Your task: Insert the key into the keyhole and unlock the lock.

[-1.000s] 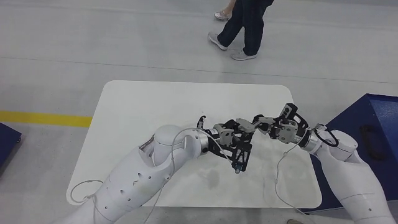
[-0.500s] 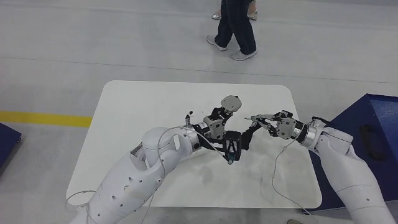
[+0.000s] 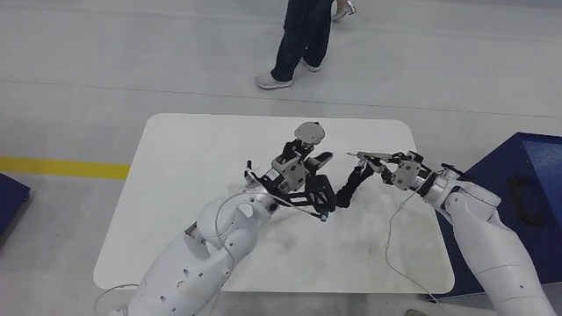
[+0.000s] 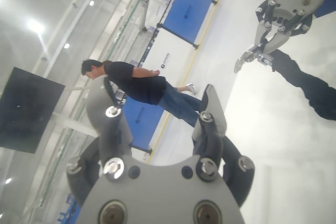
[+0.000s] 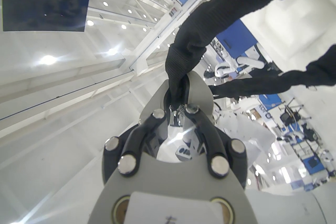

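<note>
My right gripper (image 3: 362, 158) hovers over the right half of the white table (image 3: 193, 193). It is shut on the metal end of a black fabric-sleeved lock. In the left wrist view the right gripper (image 4: 258, 55) pinches the lock's metal end while the sleeve (image 4: 302, 83) trails away below it. In the top view the sleeve (image 3: 349, 186) hangs down between the two arms. My left gripper (image 3: 312, 145) is raised over the table's middle, tilted upward, a short way from the right one. It is open (image 4: 162, 104) with nothing between its fingers.
A thin white cable (image 3: 391, 228) runs along the right arm over the table. A dark blue structure (image 3: 527, 175) stands just beyond the table's right edge. The table's left half is bare.
My left gripper swung up from pointing roughly sideways to pointing slightly upward, and shifted left and toward the far side. The right gripper moved slightly farther away with the lock.
</note>
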You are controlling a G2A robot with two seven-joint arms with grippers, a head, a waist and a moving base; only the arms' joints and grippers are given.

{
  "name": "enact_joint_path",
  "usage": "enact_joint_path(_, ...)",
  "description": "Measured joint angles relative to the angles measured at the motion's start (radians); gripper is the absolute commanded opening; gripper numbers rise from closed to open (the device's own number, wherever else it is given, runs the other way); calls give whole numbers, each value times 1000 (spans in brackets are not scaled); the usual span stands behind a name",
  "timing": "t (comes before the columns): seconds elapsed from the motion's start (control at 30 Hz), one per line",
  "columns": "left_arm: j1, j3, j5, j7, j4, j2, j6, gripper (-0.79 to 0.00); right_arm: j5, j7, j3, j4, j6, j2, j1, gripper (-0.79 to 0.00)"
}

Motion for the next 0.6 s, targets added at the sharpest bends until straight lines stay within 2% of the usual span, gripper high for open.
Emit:
enact_joint_path(0.07,-4,50,79,-7,31,-13,74,-785,7,-26,8,-22,-30,-2,-12,-785)
enact_joint_path(0.17,-21,106,151,-22,76,-33,135,-785,1,-18,15,-53,-51,-1,-30,-785)
enact_joint_path(0.3,-66,149,145,-29,150,-63,147,-785,-2,33,30,-78,-46,3,-55,-785)
enact_joint_path(0.6,-99,174,119,-17,227,-103,148,-785,-27,91,49,-83,-38,8,-72,-785)
